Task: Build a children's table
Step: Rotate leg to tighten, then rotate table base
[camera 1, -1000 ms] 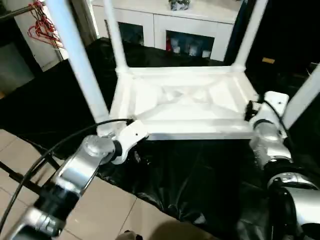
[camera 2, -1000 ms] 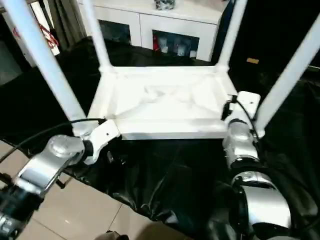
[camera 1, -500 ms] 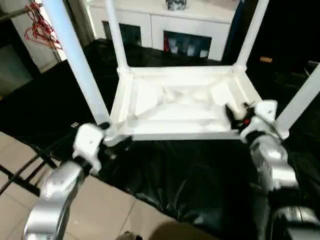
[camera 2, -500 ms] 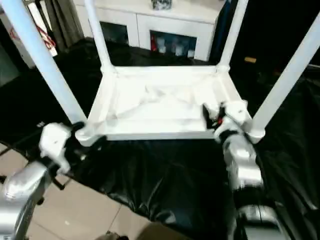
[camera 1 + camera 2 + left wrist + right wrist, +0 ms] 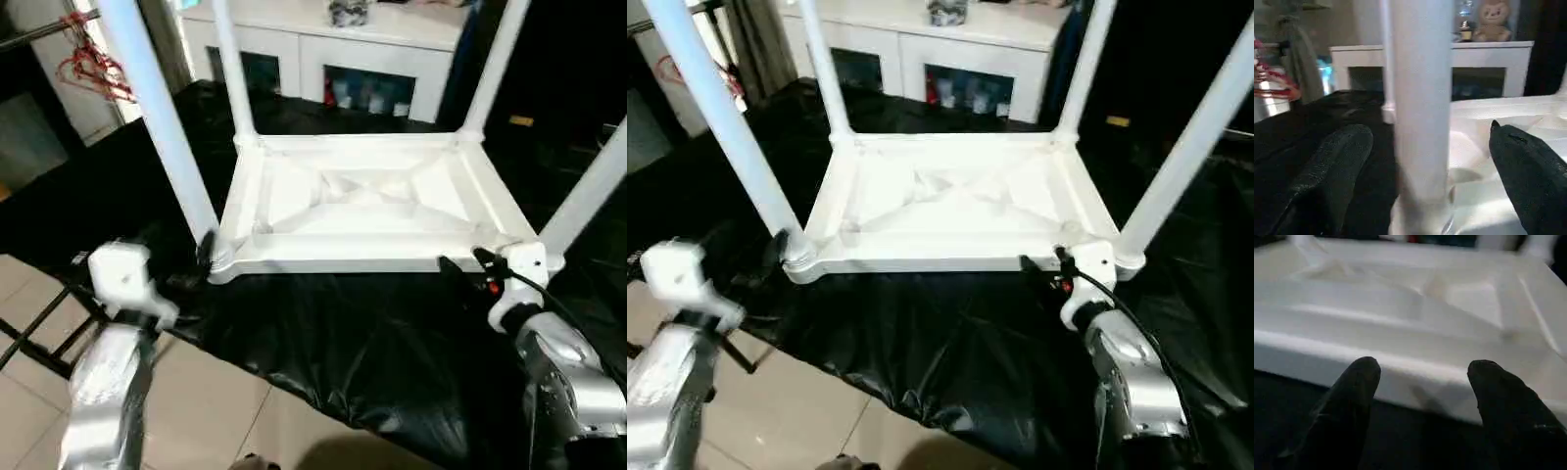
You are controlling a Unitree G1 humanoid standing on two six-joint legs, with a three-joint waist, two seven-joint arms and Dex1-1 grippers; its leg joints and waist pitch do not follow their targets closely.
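The children's table (image 5: 362,196) lies upside down on a black cloth, ribbed underside up. Its legs stand upright in the corner sockets: near-left leg (image 5: 162,127), near-right leg (image 5: 588,196), and two at the far corners. My left gripper (image 5: 199,266) is open just short of the near-left corner. In the left wrist view that leg (image 5: 1420,98) rises between its spread fingers (image 5: 1327,181), with no contact. My right gripper (image 5: 468,264) is open, close to the near rim beside the near-right corner. In the right wrist view the rim (image 5: 1312,347) lies just beyond its fingertips (image 5: 1359,382).
A white cabinet with glass doors (image 5: 372,59) stands behind the table. Red hangers (image 5: 93,69) hang at the far left. The black cloth (image 5: 372,343) drapes over the near edge, down to a tiled floor (image 5: 225,411).
Both arms have drawn back toward me from the table's near corners. The left gripper has come away from the near-left leg's base. The table has stayed put.
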